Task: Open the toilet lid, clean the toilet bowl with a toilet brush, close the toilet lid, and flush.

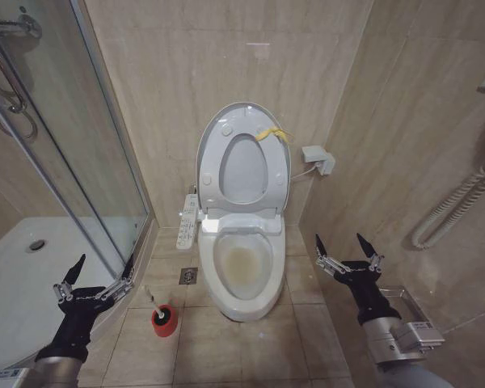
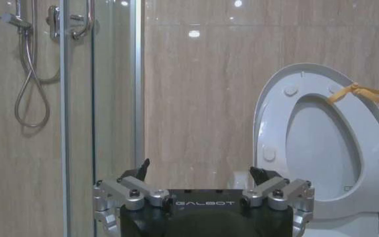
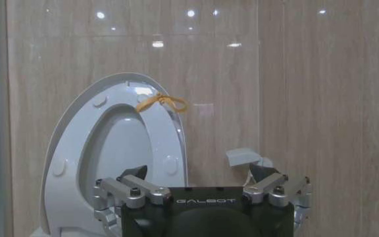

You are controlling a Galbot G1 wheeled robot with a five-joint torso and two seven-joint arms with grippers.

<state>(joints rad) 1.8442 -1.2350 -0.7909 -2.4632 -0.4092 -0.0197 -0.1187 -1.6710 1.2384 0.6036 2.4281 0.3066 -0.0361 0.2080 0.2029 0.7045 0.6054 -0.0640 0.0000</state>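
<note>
The toilet lid [image 1: 244,171] stands upright against the back wall, with the seat ring [image 1: 212,162] raised in front of it and a yellow strap [image 1: 273,133] at the rim. Below them the toilet bowl [image 1: 242,267] lies uncovered, its inside stained yellowish-brown. The toilet brush [image 1: 160,310] sits in a red cup holder [image 1: 166,326] on the floor left of the bowl. My left gripper [image 1: 105,263] hovers open by the shower edge, left of the brush. To the right of the bowl my right gripper [image 1: 339,241] is open too. Each wrist view shows its own open gripper [image 2: 199,170] [image 3: 196,173] facing the raised lid [image 2: 321,148] [image 3: 120,148].
A glass shower enclosure [image 1: 73,162] and its white tray [image 1: 24,275] fill the left side. A control panel [image 1: 187,220] hangs beside the toilet, with a floor drain [image 1: 188,276] below it. A wall box [image 1: 318,158], a coiled cord [image 1: 453,214] and a metal rack [image 1: 404,293] line the right wall.
</note>
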